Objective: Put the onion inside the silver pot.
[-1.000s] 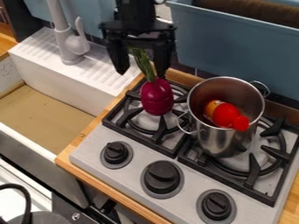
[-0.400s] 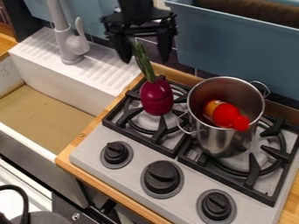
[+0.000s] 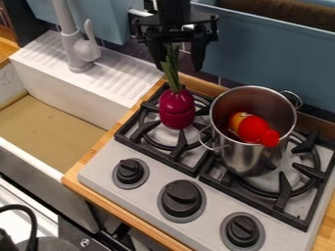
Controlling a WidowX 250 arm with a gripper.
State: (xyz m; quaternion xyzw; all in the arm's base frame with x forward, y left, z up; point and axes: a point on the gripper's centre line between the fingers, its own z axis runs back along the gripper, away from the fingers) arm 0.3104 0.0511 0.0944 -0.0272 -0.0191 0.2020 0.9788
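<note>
The black gripper (image 3: 180, 67) hangs above the left rear of the stove, open, its two fingers apart on either side of the green leaves. Below it the purple-red onion (image 3: 177, 109) stands upright on the left burner grate, its leaves pointing up between the fingertips. The silver pot (image 3: 250, 159) sits on the right burner grate, with a red and orange bottle-like object (image 3: 254, 128) leaning inside it.
A white sink with a ridged drainboard (image 3: 108, 73) and grey faucet (image 3: 80, 41) lies to the left. Blue bins (image 3: 262, 54) stand behind the stove. Black knobs (image 3: 182, 198) line its front.
The gripper has moved to the right, after first rising a little, and now lines up more over the onion. The onion's leaves have shifted slightly to the right; the pot has stayed put.
</note>
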